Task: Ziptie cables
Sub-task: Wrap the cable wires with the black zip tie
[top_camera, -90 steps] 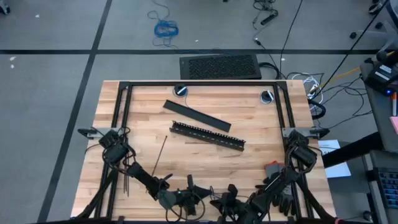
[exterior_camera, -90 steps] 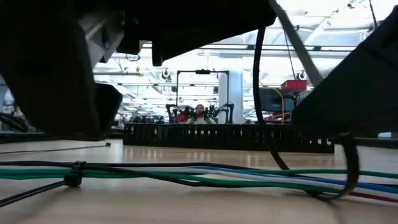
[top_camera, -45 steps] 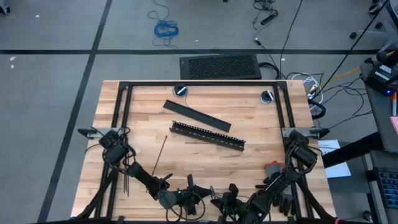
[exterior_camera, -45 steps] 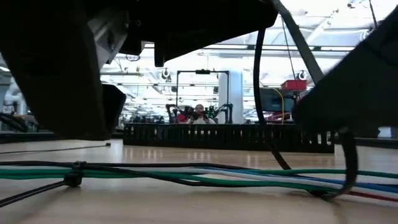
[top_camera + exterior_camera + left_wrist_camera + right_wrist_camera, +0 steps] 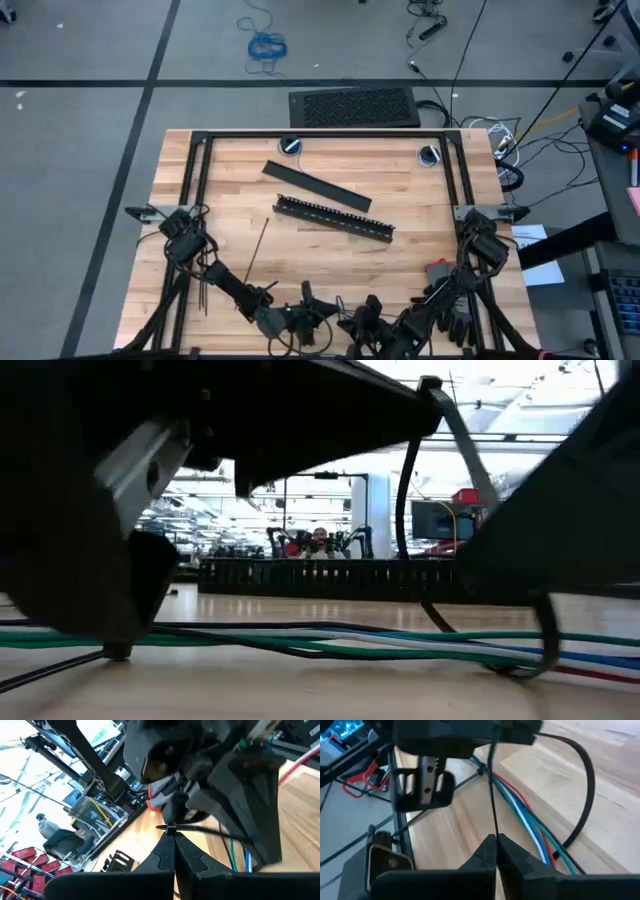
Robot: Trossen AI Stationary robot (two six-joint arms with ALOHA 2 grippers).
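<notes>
The cables (image 5: 330, 640), thin green, blue, white, red and black wires, lie along the near edge of the table, also in the right wrist view (image 5: 525, 820). One black ziptie (image 5: 481, 769) is closed round the bundle. A second ziptie (image 5: 587, 775) loops round the cables (image 5: 548, 645). My left gripper (image 5: 174, 851) and my right gripper (image 5: 496, 844) meet over the bundle near the table's front edge (image 5: 335, 322), both shut on this second ziptie. My left gripper pinches the ziptie at its head (image 5: 170, 829) between its two fingertips. The strip runs sideways from there toward my right gripper, clear of the table. My right gripper pinches the ziptie's thin tail (image 5: 493, 827) between its two fingertips. The tail runs straight and taut from the fingers to my left gripper. The loop beyond it curves down round the cables, which rest on the table.
A black slotted bar (image 5: 335, 217) and a flat black bar (image 5: 315, 185) lie mid-table beyond the arms. One loose ziptie (image 5: 256, 248) lies left of centre, with more zipties (image 5: 202, 295) by the left arm. A red and grey object (image 5: 438, 270) sits by the right arm.
In the low view my left arm has tipped and come lower toward the table, now hiding the closed ziptie on the bundle. The ziptie loop on the right has drawn slightly narrower. The cables have stayed in place.
</notes>
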